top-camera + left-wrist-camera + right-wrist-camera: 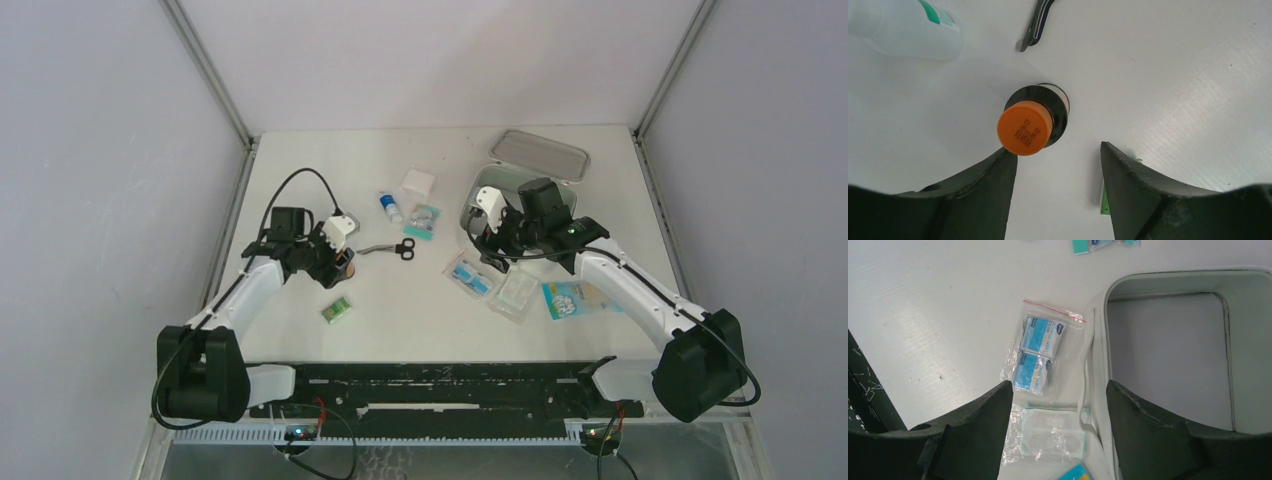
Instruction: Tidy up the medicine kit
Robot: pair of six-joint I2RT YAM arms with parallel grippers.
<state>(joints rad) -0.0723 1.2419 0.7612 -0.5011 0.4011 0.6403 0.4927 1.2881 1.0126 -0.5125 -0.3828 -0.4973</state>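
Note:
The medicine kit lies open at the back right, its lid point(540, 155) flipped back and its body's rim point(484, 175) partly under my right arm. In the right wrist view its pale grey inside point(1173, 350) holds nothing that I can see. My right gripper point(1058, 387) is open over the kit's front edge and the packets beside it; it also shows in the top view point(492, 242). My left gripper point(1058, 150) is open, also seen from above point(338, 264). An upright orange-capped bottle point(1025, 127) stands just beyond the left fingertip point(1000, 165).
A bag of blue wipes point(1038, 352) and a clear plaster packet point(1055, 432) lie in front of the kit. Scissors point(392, 247), a blue-capped bottle point(390, 207), a white pad point(418, 182), a teal packet point(423, 222), a green box point(338, 311) and a blue packet point(575, 298) lie about. A white bottle point(903, 25) lies near the left gripper.

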